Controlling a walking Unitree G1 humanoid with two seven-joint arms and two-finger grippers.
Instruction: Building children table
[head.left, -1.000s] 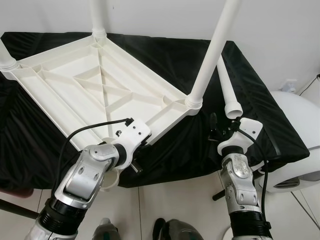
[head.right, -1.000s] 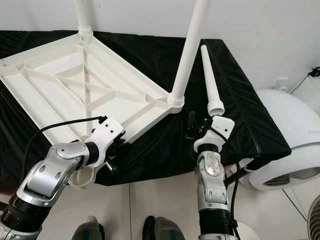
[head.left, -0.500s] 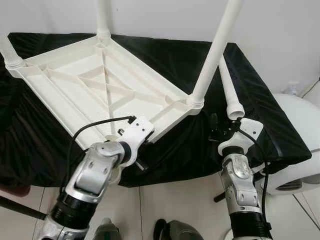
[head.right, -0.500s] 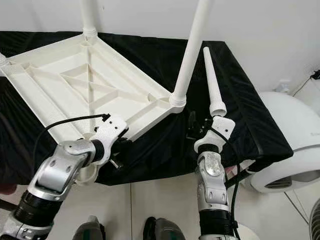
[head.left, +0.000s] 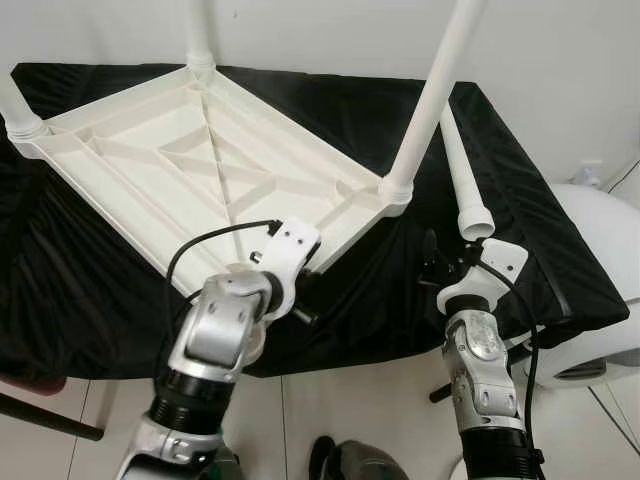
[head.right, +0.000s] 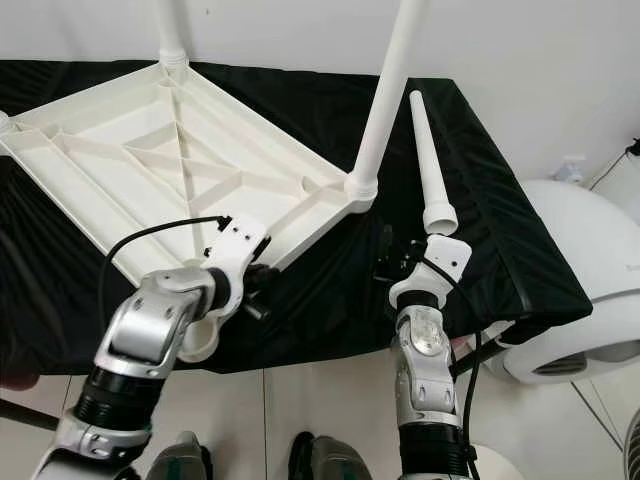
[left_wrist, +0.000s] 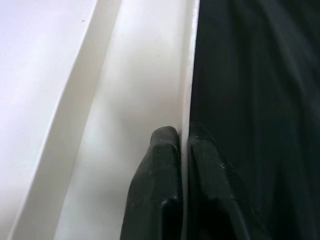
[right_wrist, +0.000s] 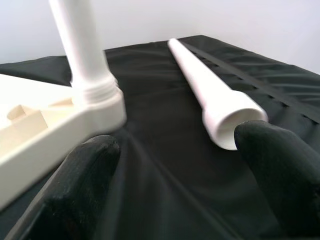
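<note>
Where the left pincer (left_wrist: 182, 150) pinches the tabletop (head.left: 190, 170), its corner hides.

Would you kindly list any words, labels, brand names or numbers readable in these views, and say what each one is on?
None can be read: the white tabletop, the loose table leg, the black cloth and both arms carry no legible print.
Too cropped to read: a faint grey mark on the white appliance at the frame's right edge.
</note>
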